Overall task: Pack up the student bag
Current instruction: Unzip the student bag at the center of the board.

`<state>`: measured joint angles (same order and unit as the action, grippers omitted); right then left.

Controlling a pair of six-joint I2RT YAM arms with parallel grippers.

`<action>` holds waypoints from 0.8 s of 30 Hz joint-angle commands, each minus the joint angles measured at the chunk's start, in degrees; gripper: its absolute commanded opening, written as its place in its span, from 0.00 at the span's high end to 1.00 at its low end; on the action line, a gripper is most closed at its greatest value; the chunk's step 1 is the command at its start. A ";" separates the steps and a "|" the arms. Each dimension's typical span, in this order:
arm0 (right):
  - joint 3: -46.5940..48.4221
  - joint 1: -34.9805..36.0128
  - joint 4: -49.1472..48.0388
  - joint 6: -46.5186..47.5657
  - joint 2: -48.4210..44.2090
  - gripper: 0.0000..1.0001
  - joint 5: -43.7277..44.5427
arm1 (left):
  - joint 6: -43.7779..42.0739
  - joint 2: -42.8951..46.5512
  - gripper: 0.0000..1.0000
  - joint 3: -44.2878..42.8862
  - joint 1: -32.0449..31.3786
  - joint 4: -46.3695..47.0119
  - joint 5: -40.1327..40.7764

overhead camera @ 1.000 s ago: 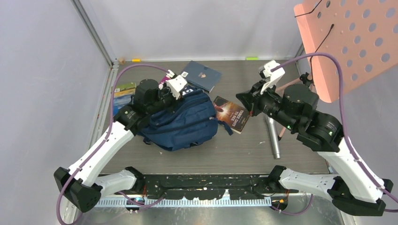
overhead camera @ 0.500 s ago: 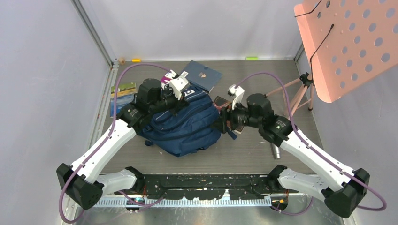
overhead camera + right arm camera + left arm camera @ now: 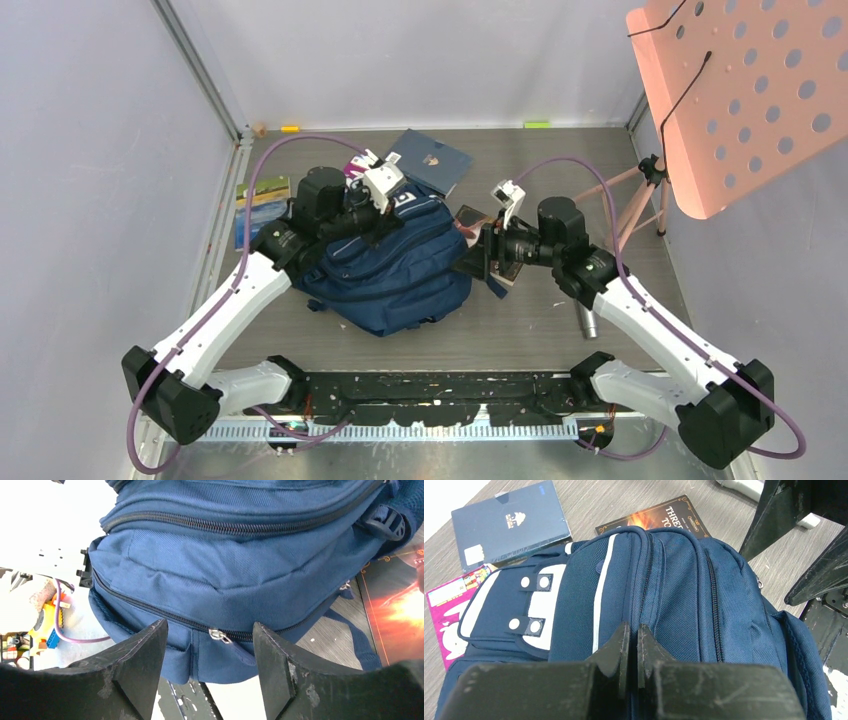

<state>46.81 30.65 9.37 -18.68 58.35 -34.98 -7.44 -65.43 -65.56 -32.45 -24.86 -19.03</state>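
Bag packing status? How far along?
Done: nothing visibly packed; zips on the student bag look closed. In hand: left gripper shut at the bag's top, right gripper open facing a zipper pull. Left: unzip, load navy book, fiery-cover book, landscape book lying on the table.

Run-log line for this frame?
left gripper: shut on backpack | right gripper: open, jaws facing zipper pull | navy book: outside backpack

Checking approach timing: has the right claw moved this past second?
Yes: the right claw swung left, away from the pink pegboard, up to the student bag.
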 commanded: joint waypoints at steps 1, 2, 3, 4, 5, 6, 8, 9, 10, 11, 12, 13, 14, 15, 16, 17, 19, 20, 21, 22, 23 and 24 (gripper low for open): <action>-2.40 -1.24 -0.76 -0.02 -3.36 0.30 1.48 | 0.10 0.09 1.00 -3.71 0.72 4.00 1.82; -3.08 -1.40 -0.71 -0.26 -3.77 0.30 1.62 | 0.11 0.06 1.00 -3.70 0.72 4.14 1.76; -3.36 -1.70 -0.68 -0.37 -3.90 0.30 1.57 | 0.16 0.04 1.00 -3.70 0.72 4.27 1.66; -3.73 -1.81 -0.67 -0.50 -3.83 0.30 1.53 | 0.25 0.04 1.00 -3.70 0.72 4.36 1.68; -3.91 -1.89 -0.71 -0.62 -3.76 0.30 1.50 | 0.24 0.01 1.00 -3.77 0.72 4.45 1.64; -4.20 -1.91 -0.81 -0.74 -3.43 0.30 1.50 | 0.28 -0.04 1.00 -3.83 0.72 4.47 1.63; -4.60 -1.91 -0.88 -0.90 -2.77 0.33 1.39 | 0.38 -0.13 1.00 -3.95 0.72 4.56 1.49; -4.74 -1.91 -0.90 -1.07 -2.31 0.35 1.05 | 0.43 -0.21 1.00 -4.03 0.72 4.56 1.45; -4.96 -1.89 -1.38 -1.26 -2.16 0.36 0.79 | 0.47 -0.27 1.00 -4.11 0.72 4.52 1.33; -5.05 -1.90 -1.73 -1.84 -1.87 0.39 0.22 | 0.48 -0.30 1.00 -4.13 0.72 4.47 1.36; -5.17 -1.91 -2.31 -1.95 -1.72 0.41 -0.27 | 0.46 -0.30 1.00 -4.14 0.72 4.47 1.36; -5.06 -1.91 -2.54 -2.24 -1.39 0.42 -0.53 | 0.42 -0.24 1.00 -4.14 0.72 4.47 1.45; -4.97 -1.94 -2.80 -2.33 -1.22 0.45 -1.01 | 0.41 -0.28 1.00 -4.14 0.72 4.54 1.47; -4.84 -1.92 -2.83 -2.50 -0.89 0.46 -1.25 | 0.48 -0.29 1.00 -4.14 0.72 4.48 1.53; -4.82 -1.92 -2.90 -2.55 -0.70 0.47 -1.70 | 0.54 -0.39 1.00 -4.14 0.72 4.55 1.54; -4.89 -1.91 -3.06 -2.69 -0.41 0.48 -1.86 | 0.50 -0.42 1.00 -4.14 0.72 4.56 1.54; -5.11 -1.91 -3.47 -2.59 0.10 0.48 -2.26 | 0.58 -0.54 1.00 -4.21 0.72 4.63 1.43; -5.17 -1.91 -3.56 -2.51 0.45 0.48 -2.28 | 0.73 -0.58 1.00 -4.23 0.72 4.64 1.45; -5.29 -1.91 -3.81 -2.33 0.63 0.49 -2.32 | 0.76 -0.61 1.00 -4.30 0.72 4.71 1.45; -5.30 -1.87 -3.90 -2.31 1.15 0.53 -2.43 | 0.88 -0.68 1.00 -4.31 0.72 4.73 1.45; -5.36 -1.84 -4.20 -2.32 1.37 0.56 -2.53 | 1.05 -0.82 1.00 -4.38 0.72 4.73 1.35; -5.30 -1.83 -4.28 -2.41 1.83 0.62 -2.83 | 1.17 -0.92 1.00 -4.40 0.72 4.81 1.36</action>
<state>41.78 28.95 8.10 -20.93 59.09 -36.01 -6.39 -66.32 -66.30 -32.47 -25.15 -19.09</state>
